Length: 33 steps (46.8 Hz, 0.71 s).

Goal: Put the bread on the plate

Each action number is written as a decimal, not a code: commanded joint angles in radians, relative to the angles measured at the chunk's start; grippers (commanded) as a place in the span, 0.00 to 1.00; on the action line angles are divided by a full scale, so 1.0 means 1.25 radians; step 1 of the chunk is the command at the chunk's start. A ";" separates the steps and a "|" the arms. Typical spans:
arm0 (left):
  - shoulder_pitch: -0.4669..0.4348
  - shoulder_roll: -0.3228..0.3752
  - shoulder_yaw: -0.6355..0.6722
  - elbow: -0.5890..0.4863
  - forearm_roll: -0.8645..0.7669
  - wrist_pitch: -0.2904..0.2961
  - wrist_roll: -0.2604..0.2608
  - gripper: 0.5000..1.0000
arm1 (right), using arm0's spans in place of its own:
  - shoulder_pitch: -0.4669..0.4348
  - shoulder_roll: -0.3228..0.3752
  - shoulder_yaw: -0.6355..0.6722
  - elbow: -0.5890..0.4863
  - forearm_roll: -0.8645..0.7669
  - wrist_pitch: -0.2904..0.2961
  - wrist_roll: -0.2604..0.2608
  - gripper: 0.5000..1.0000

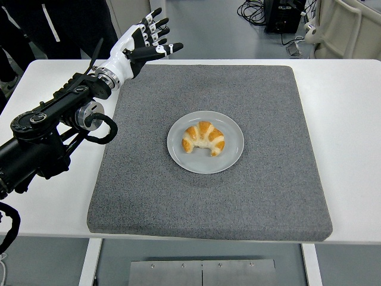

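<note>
A golden croissant [203,138] lies on the grey round plate [232,152], which sits in the middle of the grey mat [208,196]. My left hand [146,40] is raised above the mat's far left corner, well away from the plate, its white and black fingers spread and holding nothing. The black left arm [47,131] runs down to the picture's left edge. The right arm does not show.
The mat covers most of the white table [351,131]. A person in dark clothes [65,27] stands beyond the table's far left. Cables and equipment lie on the floor behind the table.
</note>
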<state>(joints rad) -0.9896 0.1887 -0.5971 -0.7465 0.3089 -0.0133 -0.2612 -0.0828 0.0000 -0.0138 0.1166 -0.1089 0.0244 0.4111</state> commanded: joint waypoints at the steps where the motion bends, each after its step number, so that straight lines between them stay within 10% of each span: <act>1: 0.001 -0.016 0.000 0.040 -0.024 0.000 -0.025 0.93 | 0.000 0.000 0.000 0.000 0.000 0.000 0.000 1.00; 33: -0.001 -0.119 -0.119 0.299 -0.199 -0.057 -0.068 0.92 | 0.004 0.000 0.002 0.006 0.000 0.001 0.000 1.00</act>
<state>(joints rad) -0.9908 0.0447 -0.7292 -0.3961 0.0699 -0.0606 -0.3479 -0.0797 0.0000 -0.0132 0.1226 -0.1089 0.0252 0.4111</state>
